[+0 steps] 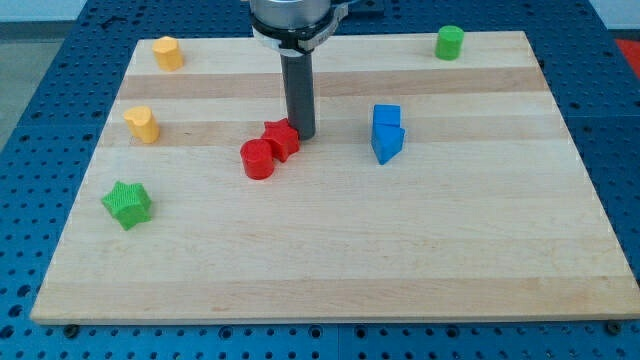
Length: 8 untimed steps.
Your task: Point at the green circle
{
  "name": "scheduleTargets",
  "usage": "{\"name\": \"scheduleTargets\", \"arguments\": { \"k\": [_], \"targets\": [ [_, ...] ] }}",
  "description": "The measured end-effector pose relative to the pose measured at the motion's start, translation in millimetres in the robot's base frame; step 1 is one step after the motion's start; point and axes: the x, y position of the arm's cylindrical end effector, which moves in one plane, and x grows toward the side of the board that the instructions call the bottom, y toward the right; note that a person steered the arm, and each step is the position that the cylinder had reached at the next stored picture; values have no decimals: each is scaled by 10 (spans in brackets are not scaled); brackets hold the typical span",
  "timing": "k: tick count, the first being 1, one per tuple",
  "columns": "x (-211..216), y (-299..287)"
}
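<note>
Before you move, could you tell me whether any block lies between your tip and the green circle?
Nothing visible does. My tip sits beside the red star; the green circle stands toward the view's top right, and the blue blocks lie below that line.

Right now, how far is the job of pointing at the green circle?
Nothing looks done yet. My tip is beside the red star, near the board's middle. The green circle stands untouched at the view's top right. Left: travel right and up to it.

A pale wooden board (330, 270) carries eight blocks. A green circle (449, 42), two yellow blocks (168, 53) (142, 124) and a green star (127, 204) sit apart. A red cylinder (257, 159) touches a red star (282, 139); a blue cube (386, 118) touches a blue wedge (388, 143).
</note>
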Motion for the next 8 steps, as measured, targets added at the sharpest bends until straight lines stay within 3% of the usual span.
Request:
{"name": "scheduleTargets", "arguments": {
  "k": [2,3,4,5,6,7,8],
  "targets": [
    [-844,284],
    [-1129,1021],
    [-1356,1591],
    [-998,1921],
    [-1178,2443],
    [-1776,3012],
    [-1978,2933]
  ]
}}
